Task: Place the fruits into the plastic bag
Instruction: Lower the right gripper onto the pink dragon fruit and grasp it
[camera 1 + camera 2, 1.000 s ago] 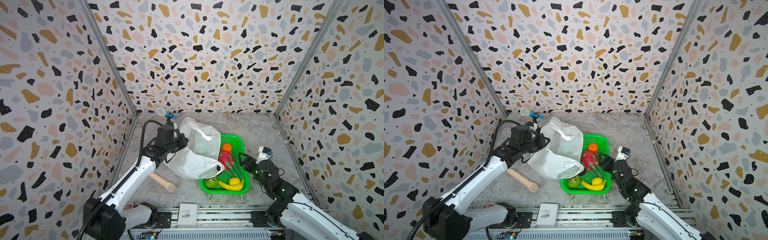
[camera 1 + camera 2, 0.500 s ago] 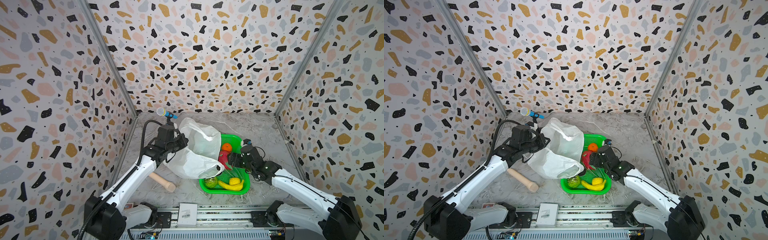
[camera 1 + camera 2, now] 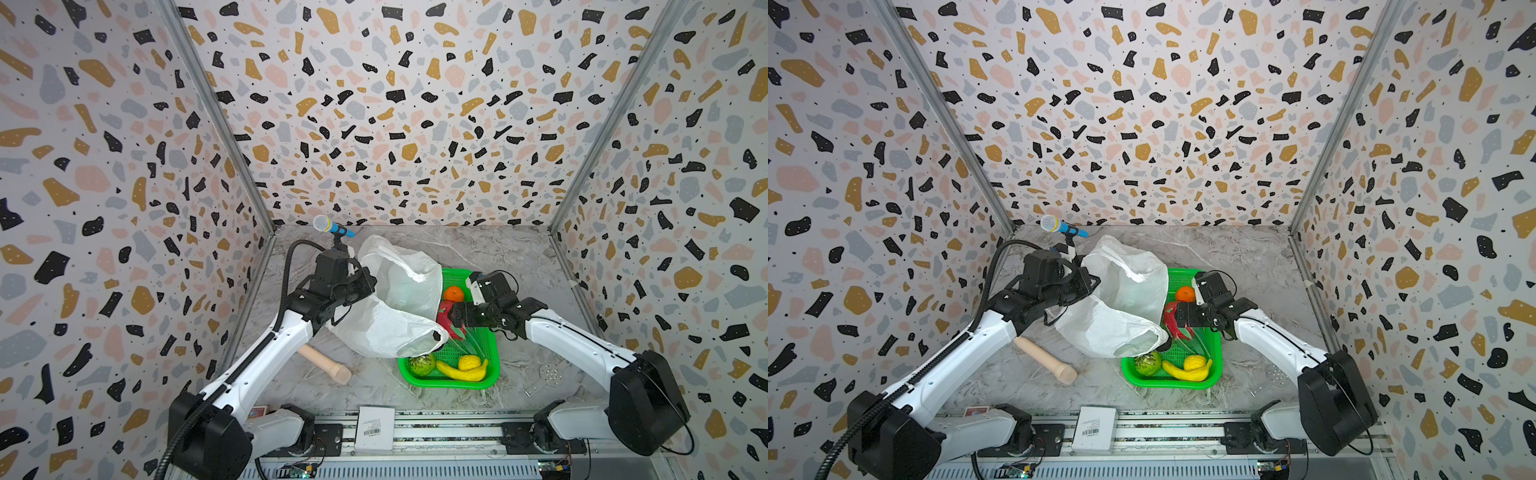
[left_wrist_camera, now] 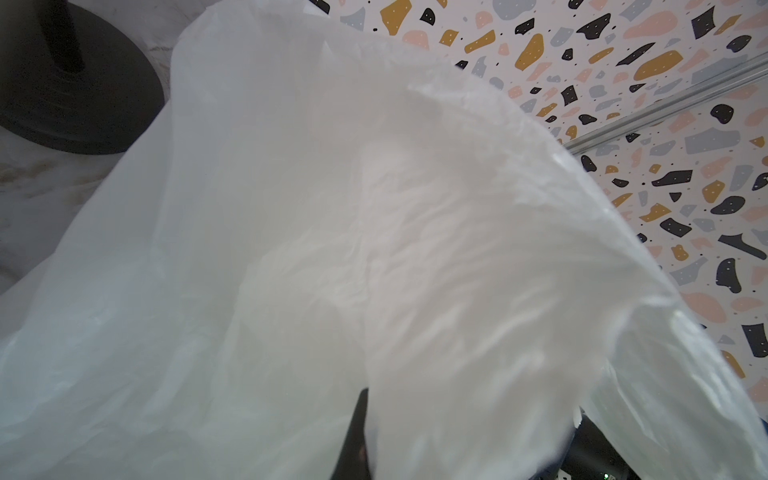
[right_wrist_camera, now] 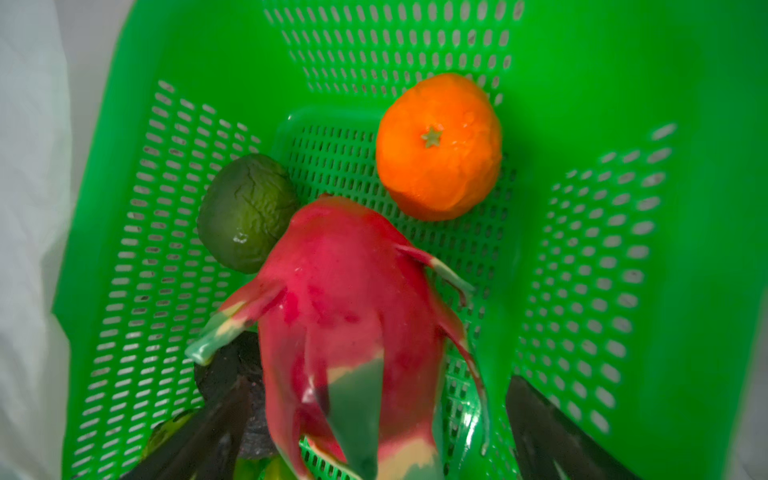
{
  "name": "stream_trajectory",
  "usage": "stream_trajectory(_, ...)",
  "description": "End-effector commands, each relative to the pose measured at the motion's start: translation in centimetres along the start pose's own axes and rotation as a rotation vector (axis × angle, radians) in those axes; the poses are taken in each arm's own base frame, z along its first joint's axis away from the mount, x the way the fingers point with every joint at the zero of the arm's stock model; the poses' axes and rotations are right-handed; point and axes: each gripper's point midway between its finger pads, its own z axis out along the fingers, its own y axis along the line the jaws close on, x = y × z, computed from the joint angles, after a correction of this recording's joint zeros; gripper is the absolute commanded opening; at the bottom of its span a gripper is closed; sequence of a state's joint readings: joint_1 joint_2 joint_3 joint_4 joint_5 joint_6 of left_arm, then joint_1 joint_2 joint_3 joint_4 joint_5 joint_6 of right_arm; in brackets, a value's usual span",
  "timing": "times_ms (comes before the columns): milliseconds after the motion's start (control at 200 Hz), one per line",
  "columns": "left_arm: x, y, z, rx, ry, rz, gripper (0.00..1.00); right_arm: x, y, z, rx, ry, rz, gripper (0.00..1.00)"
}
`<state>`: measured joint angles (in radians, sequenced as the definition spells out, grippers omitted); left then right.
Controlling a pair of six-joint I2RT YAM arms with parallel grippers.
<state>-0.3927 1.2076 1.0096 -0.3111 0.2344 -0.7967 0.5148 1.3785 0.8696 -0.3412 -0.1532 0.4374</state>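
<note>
White bag (image 3: 395,307) held by left gripper (image 3: 370,286), draped over green basket (image 3: 449,383) edge, right gripper (image 3: 455,318) at dragon fruit (image 3: 445,308) inside

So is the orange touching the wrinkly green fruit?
Apart. The right wrist view shows bare basket mesh between the orange and the wrinkly green fruit.
</note>
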Motion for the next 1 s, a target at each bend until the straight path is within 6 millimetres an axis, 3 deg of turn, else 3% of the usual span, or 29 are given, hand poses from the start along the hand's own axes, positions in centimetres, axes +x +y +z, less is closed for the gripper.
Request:
stream_trajectory(0,-0.8,-0.5,0.0,0.017,-0.021,0.017,0.00,0.1,0.8,0.5,-0.013,0.045,-0.051,0.97)
stream_trajectory(350,-0.5,-0.2,0.0,0.019,-0.017,0.012,0.00,2.2,1.2,4.6,0.087,0.123,-0.126,0.95)
stream_trajectory(470,-0.5,-0.2,0.0,0.018,-0.019,0.011,0.00,1.4,1.5,4.5,0.068,0.077,-0.123,0.87)
stream_trajectory(525,-0.4,-0.2,0.0,0.018,-0.017,0.009,0.00,0.9,1.9,4.1,0.048,0.049,-0.128,0.78)
stream_trajectory(731,-0.5,-0.2,0.0,0.018,-0.018,0.009,0.00,-1.0,3.1,0.6,-0.010,-0.075,-0.130,0.55)
stream_trajectory(991,-0.5,-0.2,0.1,0.019,-0.015,0.011,0.00,-4.1,2.7,-7.7,-0.048,-0.259,-0.083,0.54)
